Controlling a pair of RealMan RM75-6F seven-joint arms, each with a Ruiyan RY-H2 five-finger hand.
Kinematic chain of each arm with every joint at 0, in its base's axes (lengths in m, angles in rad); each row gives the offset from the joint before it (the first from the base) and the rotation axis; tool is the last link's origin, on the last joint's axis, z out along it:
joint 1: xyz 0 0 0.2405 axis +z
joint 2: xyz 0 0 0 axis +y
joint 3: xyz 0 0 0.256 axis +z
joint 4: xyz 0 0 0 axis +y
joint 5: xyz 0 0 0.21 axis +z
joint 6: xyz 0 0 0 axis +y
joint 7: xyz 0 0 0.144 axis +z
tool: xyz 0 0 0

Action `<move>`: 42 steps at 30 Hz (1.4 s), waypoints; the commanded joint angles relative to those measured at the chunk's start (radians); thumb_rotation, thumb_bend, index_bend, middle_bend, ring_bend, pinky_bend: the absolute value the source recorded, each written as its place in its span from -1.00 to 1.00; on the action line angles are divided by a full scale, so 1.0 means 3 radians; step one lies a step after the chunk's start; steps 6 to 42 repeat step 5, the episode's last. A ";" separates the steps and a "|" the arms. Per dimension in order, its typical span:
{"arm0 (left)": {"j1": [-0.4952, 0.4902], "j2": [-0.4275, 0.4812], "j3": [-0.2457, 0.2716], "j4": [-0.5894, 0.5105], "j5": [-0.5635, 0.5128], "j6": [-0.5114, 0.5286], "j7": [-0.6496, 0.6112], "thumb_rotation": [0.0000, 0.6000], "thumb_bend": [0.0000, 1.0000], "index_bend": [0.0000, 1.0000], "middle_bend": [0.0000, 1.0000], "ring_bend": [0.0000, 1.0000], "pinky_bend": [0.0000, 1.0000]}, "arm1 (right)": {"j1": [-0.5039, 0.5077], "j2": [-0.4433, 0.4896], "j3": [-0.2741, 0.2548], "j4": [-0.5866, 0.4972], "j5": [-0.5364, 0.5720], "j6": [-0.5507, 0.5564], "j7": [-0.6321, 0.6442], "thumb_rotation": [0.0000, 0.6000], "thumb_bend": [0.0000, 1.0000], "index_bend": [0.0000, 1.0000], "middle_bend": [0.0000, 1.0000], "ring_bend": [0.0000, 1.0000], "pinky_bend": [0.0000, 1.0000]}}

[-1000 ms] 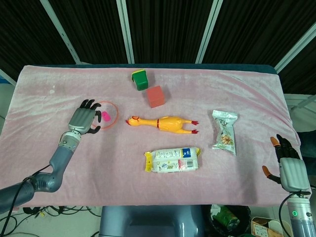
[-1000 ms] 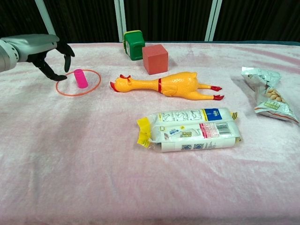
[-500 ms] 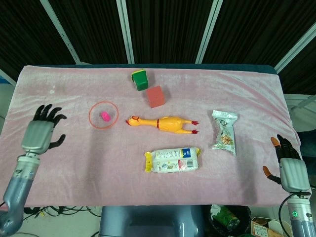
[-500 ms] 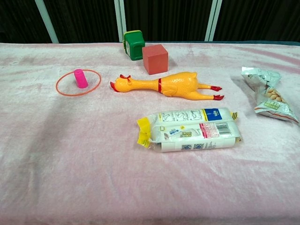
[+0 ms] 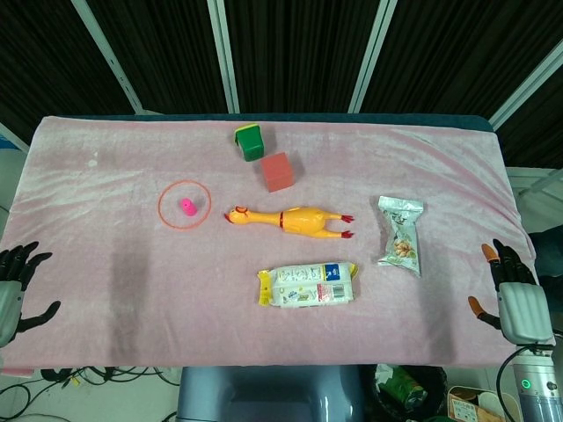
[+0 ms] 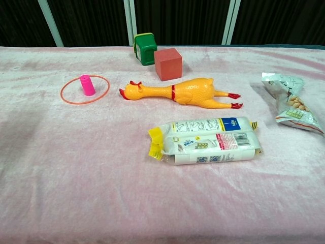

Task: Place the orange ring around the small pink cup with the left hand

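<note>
orange ring [image 5: 185, 205] is lying flat around the small pink cup [image 5: 187, 206] near the table's [image 5: 88, 264] far-left corner, so placement looks done. left hand [image 5: 10, 286] is hanging spread and empty off the left edge, clear of the ring; right hand [image 5: 515, 294] is idling spread at the right edge.

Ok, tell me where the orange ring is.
In both views, the orange ring lies on the table's left, around the small pink cup, just left of the rubber chicken's head.

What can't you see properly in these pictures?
- Left hand: head view cuts it off at the left edge; the chest view misses it.
- Right hand: absent from the chest view.
- Packet writing: too small to read.
</note>
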 commanded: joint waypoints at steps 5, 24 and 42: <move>0.0145 0.0049 -0.0025 0.0057 0.0210 0.0270 -0.0161 1.00 -0.56 -0.68 -0.93 -1.00 -1.00 | 0.0004 -0.0023 0.0052 -0.0028 0.0015 0.0053 -0.0061 1.00 -0.64 -1.00 -1.00 -1.00 -0.63; 0.0145 0.0049 -0.0025 0.0057 0.0210 0.0270 -0.0161 1.00 -0.56 -0.68 -0.93 -1.00 -1.00 | 0.0004 -0.0023 0.0052 -0.0028 0.0015 0.0053 -0.0061 1.00 -0.64 -1.00 -1.00 -1.00 -0.63; 0.0145 0.0049 -0.0025 0.0057 0.0210 0.0270 -0.0161 1.00 -0.56 -0.68 -0.93 -1.00 -1.00 | 0.0004 -0.0023 0.0052 -0.0028 0.0015 0.0053 -0.0061 1.00 -0.64 -1.00 -1.00 -1.00 -0.63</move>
